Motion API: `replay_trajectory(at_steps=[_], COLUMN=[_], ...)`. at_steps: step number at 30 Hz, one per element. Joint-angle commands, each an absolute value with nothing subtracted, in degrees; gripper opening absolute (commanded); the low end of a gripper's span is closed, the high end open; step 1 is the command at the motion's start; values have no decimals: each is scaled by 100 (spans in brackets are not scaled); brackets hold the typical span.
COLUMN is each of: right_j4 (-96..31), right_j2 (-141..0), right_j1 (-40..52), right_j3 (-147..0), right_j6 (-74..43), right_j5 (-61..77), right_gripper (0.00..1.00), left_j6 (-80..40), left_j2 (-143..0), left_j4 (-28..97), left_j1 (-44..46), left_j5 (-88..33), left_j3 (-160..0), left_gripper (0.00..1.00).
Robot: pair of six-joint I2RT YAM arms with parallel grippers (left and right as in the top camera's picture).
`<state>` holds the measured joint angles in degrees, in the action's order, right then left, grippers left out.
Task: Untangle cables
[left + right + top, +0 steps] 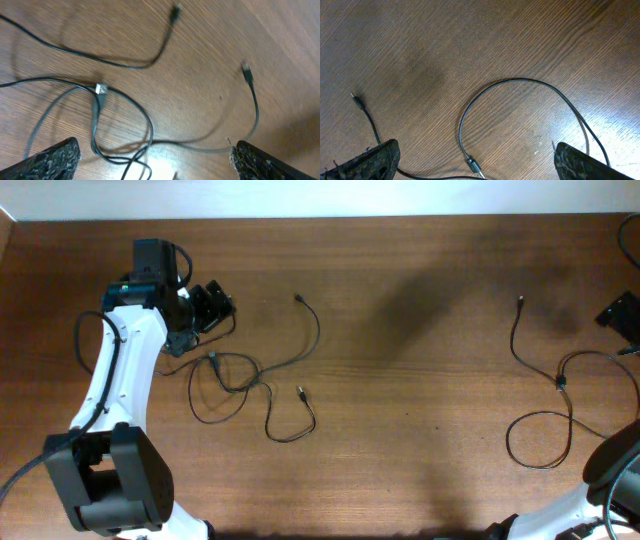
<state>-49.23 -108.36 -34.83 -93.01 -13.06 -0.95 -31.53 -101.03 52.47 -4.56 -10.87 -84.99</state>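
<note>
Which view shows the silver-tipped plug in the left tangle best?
The left wrist view: the silver-tipped plug lies close and sharp among the cables. Overhead, it is a tiny speck among the loops. The right wrist view does not show it.

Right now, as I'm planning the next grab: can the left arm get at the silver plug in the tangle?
Probably yes. The left gripper is open beside the cables, and the silver plug lies uncovered ahead of its fingers, nothing in between.
</note>
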Motion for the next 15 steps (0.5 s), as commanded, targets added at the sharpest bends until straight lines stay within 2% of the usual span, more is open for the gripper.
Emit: replay_trajectory(at_steps=[1, 4, 11, 15], right_j4=[-4921, -4921, -4921, -4921], right_j2=[-10829, -10829, -10829, -10829], right_j1=[-3452, -3450, -3452, -3450], right_j3=[-9365, -9365, -9365, -9365], right_j6=[-1315, -1315, -1315, -1315], right_j5=[-62, -62, -62, -62], right_gripper=[99, 99, 99, 99], left_j6=[-2408, -2154, -2088, -2093], left_j2=[-10057, -10057, -10060, -10060], left_j4=[5415, 5695, 5857, 5992], left_j1=[-447, -303, 878, 1225], left_j5=[-1546, -1546, -1369, -1374], left_j3=[-8554, -8519, -8372, -8372], left_gripper=[99, 99, 99, 99])
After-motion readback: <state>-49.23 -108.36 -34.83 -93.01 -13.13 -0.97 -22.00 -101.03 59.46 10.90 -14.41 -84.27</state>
